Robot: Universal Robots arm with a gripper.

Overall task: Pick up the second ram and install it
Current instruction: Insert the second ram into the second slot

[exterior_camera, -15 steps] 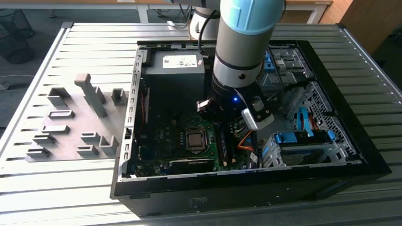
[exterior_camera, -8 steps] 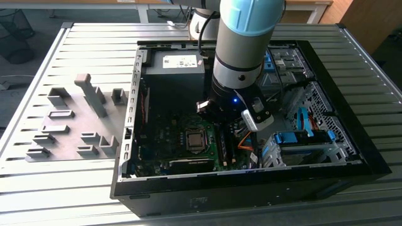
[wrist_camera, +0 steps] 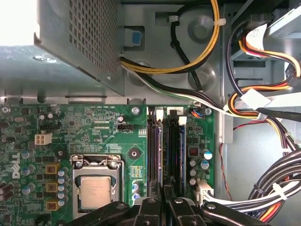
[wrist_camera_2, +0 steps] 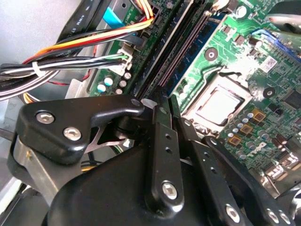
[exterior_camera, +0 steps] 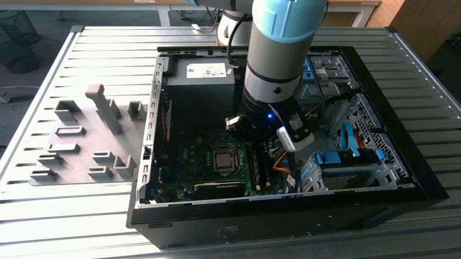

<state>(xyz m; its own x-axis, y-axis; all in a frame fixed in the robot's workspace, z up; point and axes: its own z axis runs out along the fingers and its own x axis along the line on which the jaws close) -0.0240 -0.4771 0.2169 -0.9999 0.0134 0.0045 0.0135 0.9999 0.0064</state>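
Note:
My gripper is low over the motherboard's memory slots, inside the open computer case. Its two black fingers stand almost together. The second ram is seen edge-on as a thin blue-green strip that runs away from the fingertips along one slot. In the second wrist view a narrow green edge of the second ram sits pinched between the fingers, in line with the dark slots. The arm hides the fingers in the exterior view.
The processor socket lies beside the slots. Bundled cables run on the slots' other side. The power supply sits at the case's far end. A grey fixture plate with blocks lies at the exterior view's left.

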